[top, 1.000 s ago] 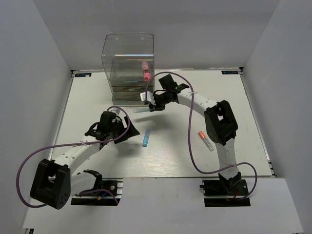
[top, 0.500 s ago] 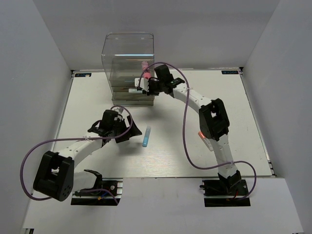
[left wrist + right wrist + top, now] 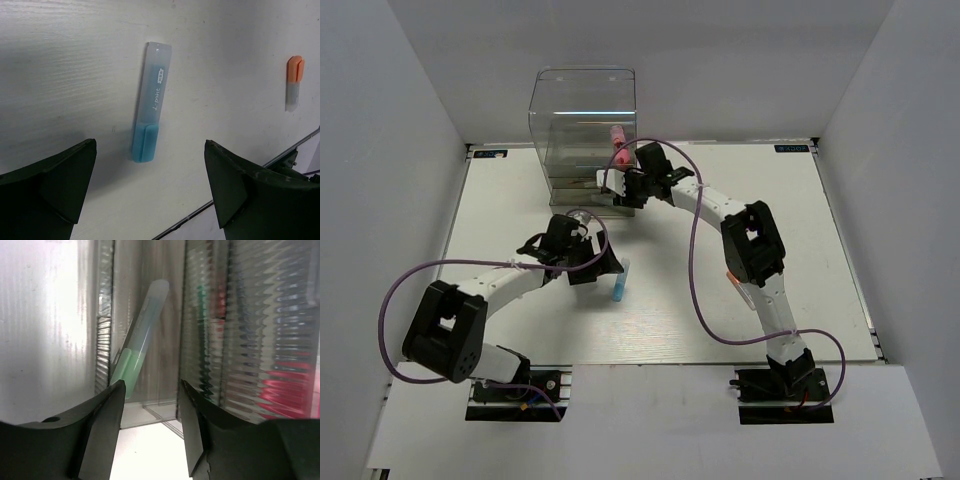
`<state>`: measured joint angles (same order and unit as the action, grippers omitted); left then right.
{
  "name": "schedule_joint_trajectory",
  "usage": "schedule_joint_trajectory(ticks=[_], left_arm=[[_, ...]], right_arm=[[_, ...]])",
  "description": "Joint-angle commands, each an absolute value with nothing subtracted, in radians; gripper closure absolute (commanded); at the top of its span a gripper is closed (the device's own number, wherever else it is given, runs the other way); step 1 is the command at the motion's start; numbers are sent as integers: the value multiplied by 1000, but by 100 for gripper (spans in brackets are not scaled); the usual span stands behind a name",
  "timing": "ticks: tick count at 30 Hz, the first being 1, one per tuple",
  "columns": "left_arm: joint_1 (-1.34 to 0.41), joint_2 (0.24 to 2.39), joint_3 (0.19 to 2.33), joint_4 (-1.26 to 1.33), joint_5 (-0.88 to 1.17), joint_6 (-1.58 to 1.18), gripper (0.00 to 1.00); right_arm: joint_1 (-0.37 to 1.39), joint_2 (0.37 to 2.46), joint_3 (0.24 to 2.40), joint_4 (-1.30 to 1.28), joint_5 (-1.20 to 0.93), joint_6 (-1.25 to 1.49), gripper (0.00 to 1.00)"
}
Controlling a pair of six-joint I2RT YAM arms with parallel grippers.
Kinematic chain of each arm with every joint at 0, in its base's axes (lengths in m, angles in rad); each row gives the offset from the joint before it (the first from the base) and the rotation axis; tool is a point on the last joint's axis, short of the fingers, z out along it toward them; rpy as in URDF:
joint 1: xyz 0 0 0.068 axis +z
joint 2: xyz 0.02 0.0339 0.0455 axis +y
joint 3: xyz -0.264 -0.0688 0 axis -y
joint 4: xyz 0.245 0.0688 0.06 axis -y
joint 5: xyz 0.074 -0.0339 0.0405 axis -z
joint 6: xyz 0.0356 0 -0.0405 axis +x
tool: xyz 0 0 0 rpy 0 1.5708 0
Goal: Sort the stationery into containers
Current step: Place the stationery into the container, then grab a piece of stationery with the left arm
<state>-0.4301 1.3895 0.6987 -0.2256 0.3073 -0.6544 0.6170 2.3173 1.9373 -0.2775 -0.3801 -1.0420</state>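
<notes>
White tabletop, hemmed by pale walls, carried a tall clear plastic box at its far side, with a chunky pink tube inside by the right wall. The right gripper stood at the box's lower front, jaws parted with clear space between them. A teal-capped clear marker leaned tilted among the ribbed panels, its lower end just beside one fingertip. Nearer the middle, the left gripper hung spread wide over a light-blue marker lying flat, gripping nothing. An orange-capped marker lay well apart, beside the right arm.
</notes>
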Motion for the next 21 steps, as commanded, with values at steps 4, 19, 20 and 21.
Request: schedule_joint_trajectory(ticks=[4,19,20,21], left_arm=[[-472,1434,784,-255,281,-632,2],[-638,1733,1080,-604,-27,-673,22],[-647,1747,1101,-613,-41,-673,24],[-647,1764,1111,-624,-70,-686,27]], right_arm=[[609,2234,1885,-233,-428,-986,46],[431,1911,1468,142,-374,-531,50],[422,1879,1392,185,-344,-511,51],[405,1850,1372,205,-295,-491,51]])
